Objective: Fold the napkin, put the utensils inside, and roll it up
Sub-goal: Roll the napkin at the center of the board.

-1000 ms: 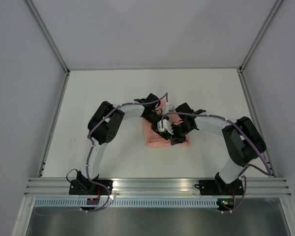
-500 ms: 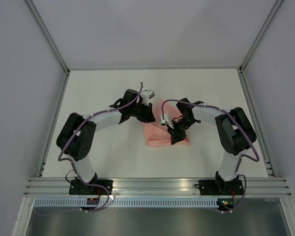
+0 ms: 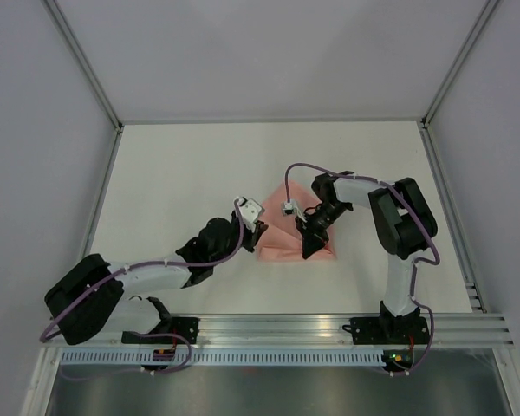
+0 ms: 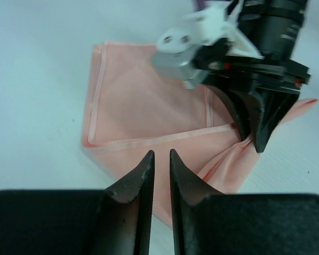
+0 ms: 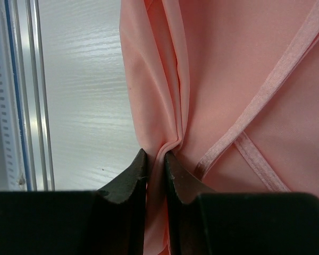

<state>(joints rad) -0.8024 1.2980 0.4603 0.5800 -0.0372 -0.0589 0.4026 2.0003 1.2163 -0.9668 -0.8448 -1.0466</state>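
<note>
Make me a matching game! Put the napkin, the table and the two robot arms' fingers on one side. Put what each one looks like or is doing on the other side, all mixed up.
Things:
1. napkin
2. left fingers
3. right fingers
4. table

Looks or doing:
A. white
B. pinching a fold of cloth
C. pink and folded
D. close together, holding nothing

Pairs: 1-C, 2-D, 3-B, 4-A

napkin (image 5: 244, 69) cropped, white camera mount (image 4: 189, 45) blurred
</note>
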